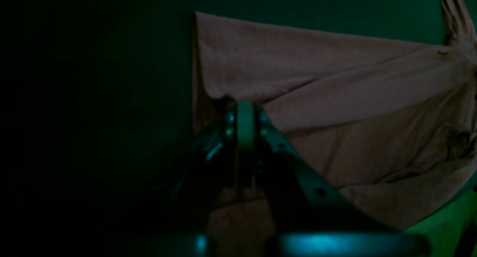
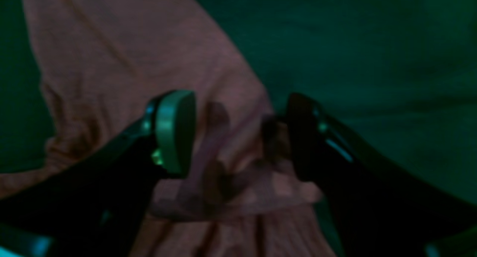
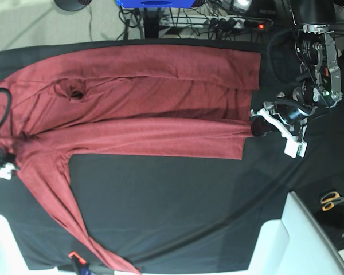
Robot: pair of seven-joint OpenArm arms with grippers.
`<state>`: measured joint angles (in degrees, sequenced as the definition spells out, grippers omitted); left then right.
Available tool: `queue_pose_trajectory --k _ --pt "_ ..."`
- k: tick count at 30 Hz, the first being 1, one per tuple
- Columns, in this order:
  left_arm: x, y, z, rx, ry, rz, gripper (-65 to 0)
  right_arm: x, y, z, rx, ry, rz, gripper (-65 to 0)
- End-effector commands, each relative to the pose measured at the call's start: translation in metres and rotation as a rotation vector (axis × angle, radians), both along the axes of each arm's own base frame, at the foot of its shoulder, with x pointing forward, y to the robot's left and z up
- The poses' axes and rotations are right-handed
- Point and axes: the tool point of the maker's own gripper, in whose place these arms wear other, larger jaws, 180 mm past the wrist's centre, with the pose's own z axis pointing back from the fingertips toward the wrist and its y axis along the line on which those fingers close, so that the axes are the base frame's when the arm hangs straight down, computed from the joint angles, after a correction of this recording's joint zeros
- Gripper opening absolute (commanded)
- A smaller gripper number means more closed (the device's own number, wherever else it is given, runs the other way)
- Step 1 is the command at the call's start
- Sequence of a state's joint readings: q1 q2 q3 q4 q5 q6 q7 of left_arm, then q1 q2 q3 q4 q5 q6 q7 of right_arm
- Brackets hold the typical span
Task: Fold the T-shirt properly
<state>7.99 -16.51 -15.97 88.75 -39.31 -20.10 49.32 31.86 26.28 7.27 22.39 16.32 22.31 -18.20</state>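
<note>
Here I see the T-shirt (image 3: pixel 132 109), thin brick-red knit, lying in long soft folds across the upper half of the black-clothed desk (image 3: pixel 178 200), one sleeve trailing toward the lower left. The left tool (image 1: pixel 244 111) is pinched shut on the hem at the right of the base view. The right tool (image 2: pixel 238 134) has its jaws spread over bunched fabric.
</note>
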Motion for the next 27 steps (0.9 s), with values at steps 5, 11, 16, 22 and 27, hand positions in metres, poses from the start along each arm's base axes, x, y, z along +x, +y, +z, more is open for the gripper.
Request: queue_pose_trajectory --k 5,11,16,22,27 --pt "0.008 0.003 0.011 0.000 -0.043 -0.001 -65.0 0.021 -0.004 0.020 -0.008 -0.083 -0.010 -28.1" --pt "0.007 0.003 0.011 0.000 -0.041 -0.001 -65.0 0.004 -0.004 -0.004 -0.002 -0.055 -0.033 -28.1" --pt "0.007 0.003 0.011 0.000 -0.041 -0.001 -65.0 0.002 -0.011 -0.008 -0.101 -0.041 -0.022 -28.1" --pt "0.007 0.003 0.011 0.000 -0.041 -0.001 -65.0 0.006 -0.012 -0.005 -0.104 -0.054 -0.025 -28.2" --pt "0.007 0.003 0.011 0.000 -0.041 -0.001 -65.0 0.007 -0.012 -0.004 -0.105 -0.051 -0.026 -46.7"
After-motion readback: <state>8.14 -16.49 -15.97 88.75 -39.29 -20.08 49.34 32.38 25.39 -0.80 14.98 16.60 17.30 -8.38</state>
